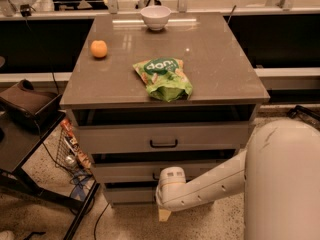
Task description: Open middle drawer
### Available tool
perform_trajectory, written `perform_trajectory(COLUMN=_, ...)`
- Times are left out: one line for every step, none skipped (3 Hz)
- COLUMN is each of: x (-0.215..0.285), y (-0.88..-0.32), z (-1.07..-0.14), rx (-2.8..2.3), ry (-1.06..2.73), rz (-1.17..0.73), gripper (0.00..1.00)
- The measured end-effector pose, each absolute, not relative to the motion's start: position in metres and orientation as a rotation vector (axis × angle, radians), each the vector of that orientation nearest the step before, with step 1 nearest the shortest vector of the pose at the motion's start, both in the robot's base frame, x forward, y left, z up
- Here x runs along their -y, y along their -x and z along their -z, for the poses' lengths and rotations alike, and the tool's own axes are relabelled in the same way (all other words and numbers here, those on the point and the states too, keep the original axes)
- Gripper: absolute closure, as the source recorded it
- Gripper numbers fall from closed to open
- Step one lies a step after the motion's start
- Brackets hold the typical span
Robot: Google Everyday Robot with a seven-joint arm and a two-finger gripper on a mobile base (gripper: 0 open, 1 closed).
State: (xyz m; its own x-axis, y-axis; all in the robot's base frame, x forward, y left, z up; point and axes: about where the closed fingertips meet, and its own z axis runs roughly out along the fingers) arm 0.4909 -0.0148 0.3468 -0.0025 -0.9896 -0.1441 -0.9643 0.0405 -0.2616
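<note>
The grey cabinet has three drawers. The middle drawer (pixel 125 171) has a medium-height grey front, below the taller top drawer (pixel 125 138) with its black bar handle (pixel 163 144). My gripper (pixel 164 211) hangs low in front of the cabinet, right before the centre of the middle drawer's front. Its white wrist (pixel 171 178) covers most of that drawer's handle. The arm reaches in from the lower right. A dark gap shows above the middle drawer's front.
On the cabinet top (pixel 220 74) lie a green snack bag (pixel 163 78), an orange (pixel 99 49) and a white bowl (pixel 155 17). The slim bottom drawer (pixel 127 194) is below. A black stand (pixel 30 149) and a wire rack (pixel 70 146) are at the left. My white body (pixel 285 184) fills the lower right.
</note>
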Motion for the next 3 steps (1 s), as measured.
perform_trajectory(x=0.0136, y=-0.4910, z=-0.3449, rx=-2.035, ry=1.993, rz=0.121, gripper=0.41)
perform_trajectory(x=0.0135, y=-0.4903, z=-0.3440, rx=-2.036, ry=1.994, rz=0.120, gripper=0.65)
perform_trajectory(x=0.0135, y=-0.4902, z=-0.3439, rx=-2.036, ry=1.994, rz=0.119, gripper=0.88)
